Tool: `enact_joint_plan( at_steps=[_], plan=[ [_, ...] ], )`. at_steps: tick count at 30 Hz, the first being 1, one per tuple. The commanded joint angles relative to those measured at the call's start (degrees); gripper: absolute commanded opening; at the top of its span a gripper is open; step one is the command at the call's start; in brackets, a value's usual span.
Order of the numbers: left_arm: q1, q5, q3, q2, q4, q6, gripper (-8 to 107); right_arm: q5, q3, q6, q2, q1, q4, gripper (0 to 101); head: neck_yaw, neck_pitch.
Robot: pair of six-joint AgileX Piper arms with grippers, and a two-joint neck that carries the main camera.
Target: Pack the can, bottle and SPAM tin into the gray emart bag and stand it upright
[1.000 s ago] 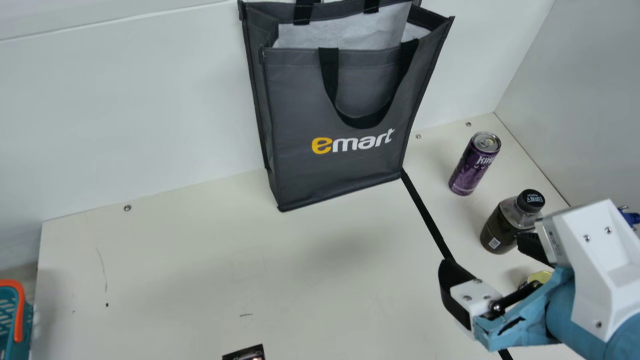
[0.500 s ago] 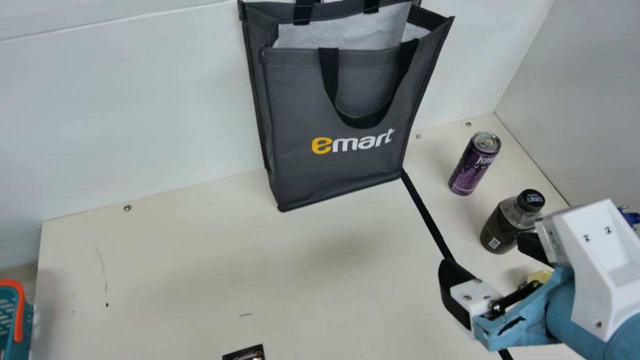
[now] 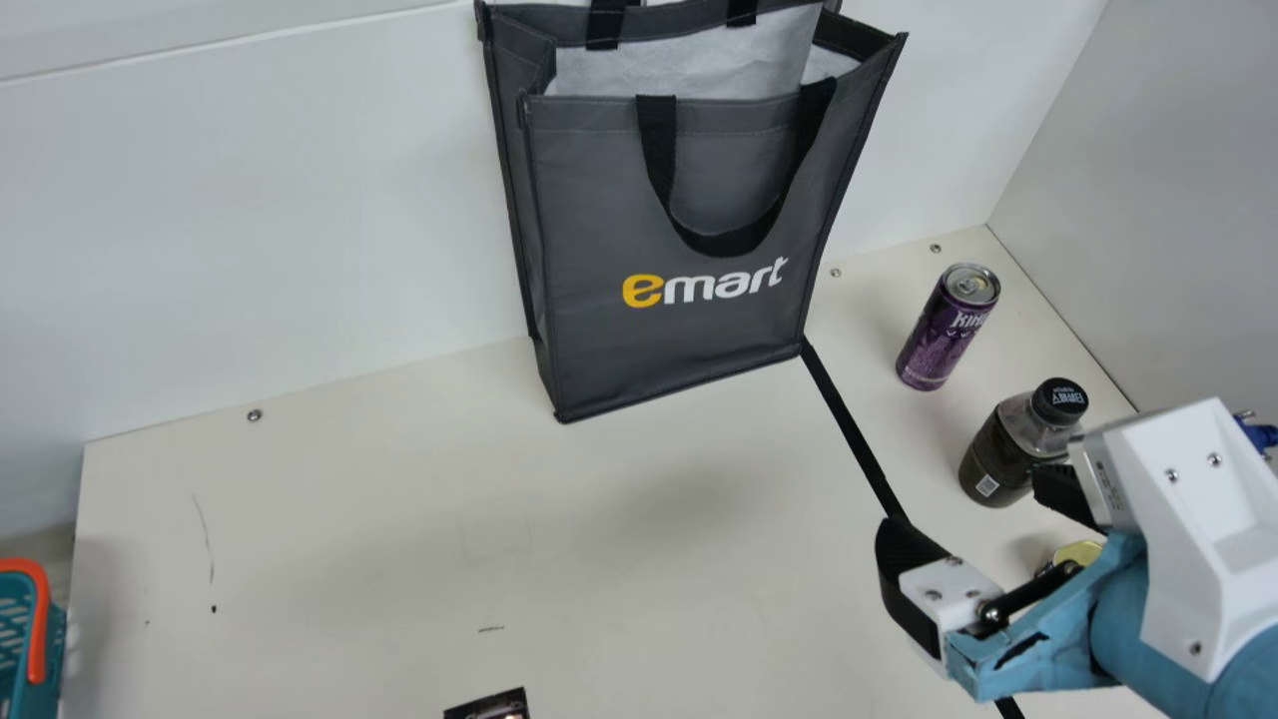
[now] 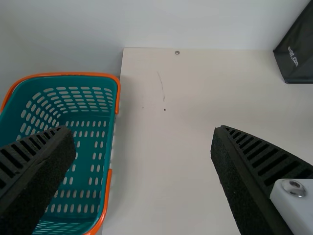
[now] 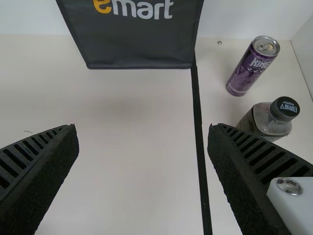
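In the main view my right gripper (image 3: 973,509) hangs open over the table's right part. The right wrist view shows that gripper (image 5: 143,147) with nothing between its fingers. The gray emart bag (image 3: 689,210) stands upright against the back wall, its top open. Right of it the purple can (image 3: 947,328) stands upright, and nearer is the dark bottle (image 3: 1008,449) with a black cap, partly behind the gripper. A yellow lid (image 3: 1078,553), probably the SPAM tin's, peeks out behind my right gripper. My left gripper (image 4: 144,152) stands open and holds nothing.
A teal basket (image 4: 111,147) with orange handles stands beside the table's left edge. A black tape strip (image 3: 851,429) runs along the table between the bag and the can. A small dark object (image 3: 489,705) lies at the main view's bottom edge. Walls rise behind and at the right.
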Motion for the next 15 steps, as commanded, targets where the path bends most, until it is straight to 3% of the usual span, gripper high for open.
enact_joint_plan(
  at_steps=[1, 15],
  plan=[
    [0.0, 0.0, 0.0, 0.0, 0.0, 0.0, 90, 0.0, 0.0, 0.0, 0.0, 0.0, 0.0, 95, 0.0, -1.4],
    [0.0, 0.0, 0.0, 0.0, 0.0, 0.0, 90, 0.4, -1.9, -0.7, 1.7, 0.0, -1.2, 95, 0.0, -1.4]
  ],
)
